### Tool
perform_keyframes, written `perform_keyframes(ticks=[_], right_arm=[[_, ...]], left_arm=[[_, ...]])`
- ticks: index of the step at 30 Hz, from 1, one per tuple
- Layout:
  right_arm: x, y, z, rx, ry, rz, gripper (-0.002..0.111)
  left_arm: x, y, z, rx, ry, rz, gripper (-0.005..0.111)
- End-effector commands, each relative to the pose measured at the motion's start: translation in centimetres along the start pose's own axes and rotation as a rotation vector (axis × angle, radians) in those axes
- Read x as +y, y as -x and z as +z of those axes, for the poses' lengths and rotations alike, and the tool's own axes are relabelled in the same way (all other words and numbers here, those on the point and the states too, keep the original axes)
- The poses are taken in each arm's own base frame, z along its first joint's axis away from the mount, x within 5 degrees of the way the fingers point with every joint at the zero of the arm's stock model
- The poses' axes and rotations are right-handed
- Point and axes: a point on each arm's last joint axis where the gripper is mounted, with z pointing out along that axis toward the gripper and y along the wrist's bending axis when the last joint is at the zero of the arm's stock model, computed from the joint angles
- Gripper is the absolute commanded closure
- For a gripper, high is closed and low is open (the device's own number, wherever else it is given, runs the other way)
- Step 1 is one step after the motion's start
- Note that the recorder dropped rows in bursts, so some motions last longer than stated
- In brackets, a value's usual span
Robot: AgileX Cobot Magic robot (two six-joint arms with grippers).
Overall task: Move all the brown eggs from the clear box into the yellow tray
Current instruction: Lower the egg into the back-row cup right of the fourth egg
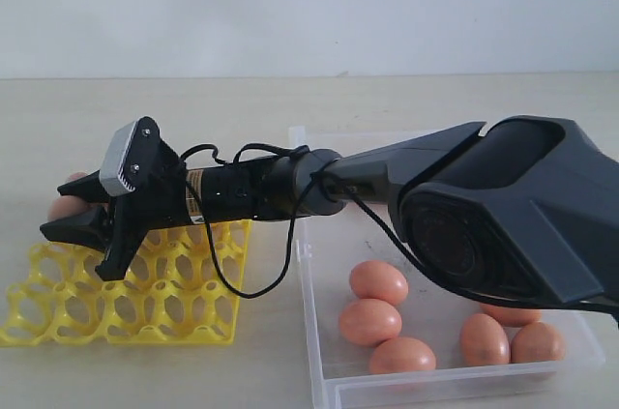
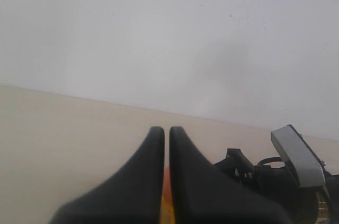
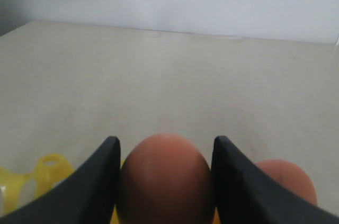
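My right gripper reaches across to the far left corner of the yellow tray and is shut on a brown egg, which fills the space between both fingers. That egg shows between the fingers in the exterior view. A second egg sits close beside it, half hidden by a finger. Yellow tray posts show on the other side. Several brown eggs lie in the clear box. My left gripper is shut with nothing in it.
The right arm's big dark housing hangs over the back of the clear box and hides part of it. Its black cable loops down over the tray's right edge. The left wrist view catches the right arm's wrist camera.
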Motion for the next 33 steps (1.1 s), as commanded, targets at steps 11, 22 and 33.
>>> perform_keyframes(ticks=[11, 22, 33], right_arm=[[-0.4, -0.4, 0.0, -0.017, -0.056, 0.038, 0.109], [-0.9, -0.5, 0.0, -0.004, -0.109, 0.053, 0.073], [-0.3, -0.7, 0.9, 0.032, -0.144, 0.037, 0.066]], left_arm=[[-0.1, 0.2, 0.0, -0.006, -0.006, -0.002, 0.103], [-0.1, 0.2, 0.0, -0.006, -0.006, -0.002, 0.103], [-0.1, 0.2, 0.0, -0.006, -0.006, -0.002, 0.103]])
